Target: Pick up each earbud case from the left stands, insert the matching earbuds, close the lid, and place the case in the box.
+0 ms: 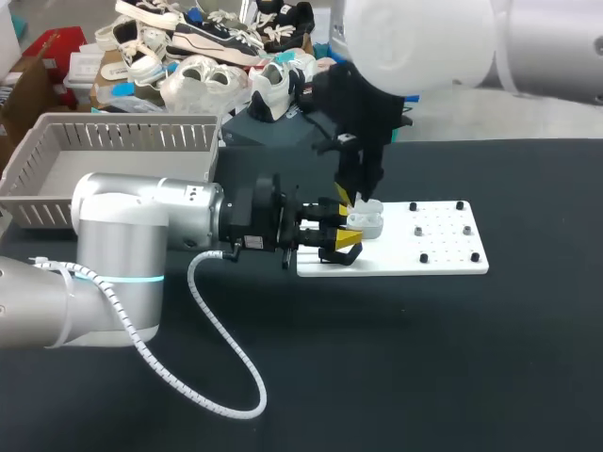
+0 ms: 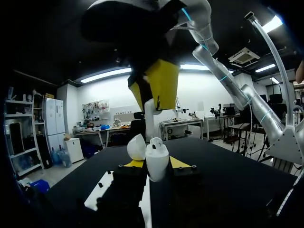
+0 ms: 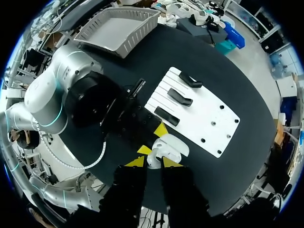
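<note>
Your left gripper (image 2: 156, 163) squeezes the earbud case (image 1: 367, 224) from both sides. It holds the case over the left end of the white board (image 1: 443, 259), near the middle of the table. The lid (image 2: 136, 147) is open and one earbud (image 2: 156, 141) sits inside. Your right gripper (image 3: 153, 162) hangs just above, and it holds something small and white. You have yet to close the lid and put the case in the box (image 1: 57, 179) at the table's far left corner.
</note>
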{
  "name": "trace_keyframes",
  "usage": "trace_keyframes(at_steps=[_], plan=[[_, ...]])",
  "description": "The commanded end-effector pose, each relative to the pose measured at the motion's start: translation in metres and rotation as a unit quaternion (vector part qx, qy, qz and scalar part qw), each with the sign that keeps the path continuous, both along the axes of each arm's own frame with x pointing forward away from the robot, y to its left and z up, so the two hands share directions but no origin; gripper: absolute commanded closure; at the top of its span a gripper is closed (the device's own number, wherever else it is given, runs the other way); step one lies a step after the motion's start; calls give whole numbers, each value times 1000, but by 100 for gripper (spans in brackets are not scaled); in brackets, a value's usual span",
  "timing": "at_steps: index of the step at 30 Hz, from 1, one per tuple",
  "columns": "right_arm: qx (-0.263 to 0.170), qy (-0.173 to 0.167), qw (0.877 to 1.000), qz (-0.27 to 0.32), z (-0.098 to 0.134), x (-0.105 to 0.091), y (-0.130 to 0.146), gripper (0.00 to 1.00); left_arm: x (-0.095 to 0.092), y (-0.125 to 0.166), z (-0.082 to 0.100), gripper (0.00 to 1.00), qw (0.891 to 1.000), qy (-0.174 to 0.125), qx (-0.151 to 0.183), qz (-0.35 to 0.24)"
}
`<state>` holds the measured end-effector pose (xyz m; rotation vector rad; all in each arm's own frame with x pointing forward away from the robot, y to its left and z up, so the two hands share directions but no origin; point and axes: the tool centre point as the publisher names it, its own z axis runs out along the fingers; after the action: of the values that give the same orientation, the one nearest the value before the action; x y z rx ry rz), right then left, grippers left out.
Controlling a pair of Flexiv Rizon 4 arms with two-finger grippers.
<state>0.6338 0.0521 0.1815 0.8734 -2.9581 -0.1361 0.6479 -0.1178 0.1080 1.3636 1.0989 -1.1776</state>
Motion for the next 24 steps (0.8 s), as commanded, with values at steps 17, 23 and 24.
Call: trace_keyframes(at_steps=[17,23,24], plan=[[1,-60,998,3,-7,-12,-2,100,-1,0,0,100,1000,-1,0,2],[-1,-69,998,-2,-5,-14,-4,100,-1,0,0,100,1000,-1,0,2],[-1,-69,998,-2,-6,-14,-4,100,-1,0,0,100,1000,-1,0,2]])
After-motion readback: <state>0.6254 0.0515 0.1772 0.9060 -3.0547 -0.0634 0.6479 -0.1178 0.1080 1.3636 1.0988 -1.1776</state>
